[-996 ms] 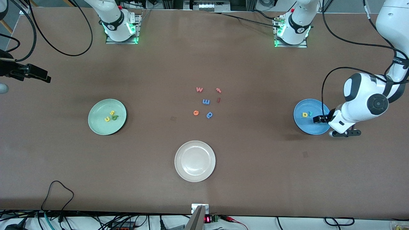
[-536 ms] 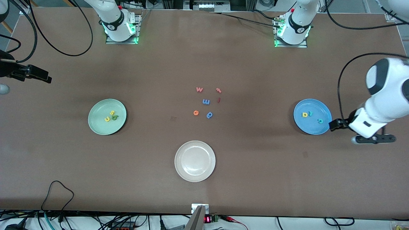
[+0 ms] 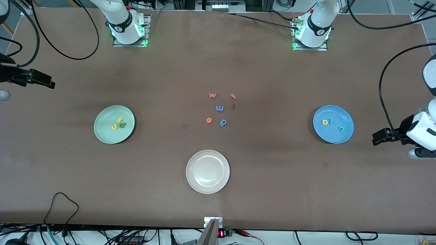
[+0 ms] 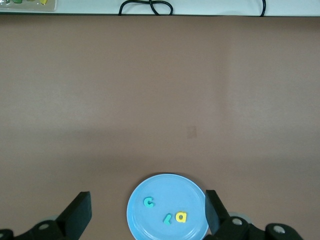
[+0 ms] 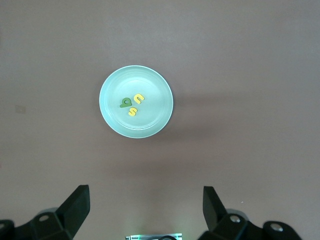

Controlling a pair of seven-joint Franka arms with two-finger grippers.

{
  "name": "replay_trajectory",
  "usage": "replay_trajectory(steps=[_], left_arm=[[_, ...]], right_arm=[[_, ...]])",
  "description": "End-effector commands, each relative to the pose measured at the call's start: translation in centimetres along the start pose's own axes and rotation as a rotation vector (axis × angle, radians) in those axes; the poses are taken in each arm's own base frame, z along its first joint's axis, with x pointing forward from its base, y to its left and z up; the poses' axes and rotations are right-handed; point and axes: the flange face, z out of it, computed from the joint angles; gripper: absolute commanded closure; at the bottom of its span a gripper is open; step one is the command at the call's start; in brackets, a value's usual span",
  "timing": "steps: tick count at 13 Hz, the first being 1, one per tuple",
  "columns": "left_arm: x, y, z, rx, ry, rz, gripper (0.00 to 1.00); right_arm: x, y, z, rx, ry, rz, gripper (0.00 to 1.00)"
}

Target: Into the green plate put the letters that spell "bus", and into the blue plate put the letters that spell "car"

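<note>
The green plate [image 3: 105, 132] lies toward the right arm's end of the table and holds a yellow "u" [image 3: 114, 127], a yellow "s" [image 3: 119, 120] and a green "b" [image 3: 122, 125]. The blue plate [image 3: 332, 136] lies toward the left arm's end and holds a yellow "a" [image 3: 325, 121], a teal "r" [image 3: 330, 120] and a teal "c" [image 3: 341, 128]. My left gripper [image 4: 146, 212] hangs open and empty over bare table between the blue plate [image 4: 165, 187] and the table's end. High over the table by the green plate [image 5: 150, 120], my right gripper [image 5: 145, 205] waits open and empty.
A cream-white plate [image 3: 207, 185] sits nearer the front camera at mid-table. Loose letters lie in the middle: a red "w" [image 3: 212, 95], a blue "m" [image 3: 219, 108], an orange "e" [image 3: 208, 119], a blue "p" [image 3: 223, 122]. A black cable [image 3: 61, 204] loops near the front edge.
My left arm has drawn away from the blue plate toward the table's end, uncovering the teal "c" in the plate. The right arm has not moved.
</note>
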Motion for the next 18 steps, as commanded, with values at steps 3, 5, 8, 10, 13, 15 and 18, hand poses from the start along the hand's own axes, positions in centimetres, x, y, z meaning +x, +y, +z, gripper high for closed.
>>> replay_trajectory(steps=[3, 5, 8, 10, 13, 15, 18], left_arm=[[-2.8, 0.8, -6.7, -0.010, -0.027, -0.012, 0.00], [-3.9, 1.1, -7.7, -0.027, -0.064, -0.015, 0.00], [-6.8, 0.6, -8.2, -0.075, -0.102, -0.036, 0.00], [-8.9, 0.8, -7.8, -0.066, -0.085, -0.033, 0.00], [-10.9, 1.7, -7.7, -0.066, -0.085, -0.016, 0.00], [-11.4, 1.6, -8.0, -0.066, -0.093, -0.019, 0.00], [-12.1, 1.5, -8.0, -0.066, -0.145, -0.019, 0.00]], right_arm=[[-0.3, 0.2, -0.1, -0.001, 0.000, 0.011, 0.00], [-0.2, 0.3, -0.1, -0.002, 0.001, 0.013, 0.00], [-0.2, 0.4, -0.1, -0.002, 0.003, 0.014, 0.00], [0.1, 0.5, 0.0, -0.010, 0.003, 0.013, 0.00], [0.2, 0.4, -0.1, -0.042, 0.011, 0.009, 0.00], [0.3, 0.3, -0.1, -0.040, 0.015, 0.009, 0.00], [0.3, 0.2, -0.1, -0.041, 0.017, 0.007, 0.00]])
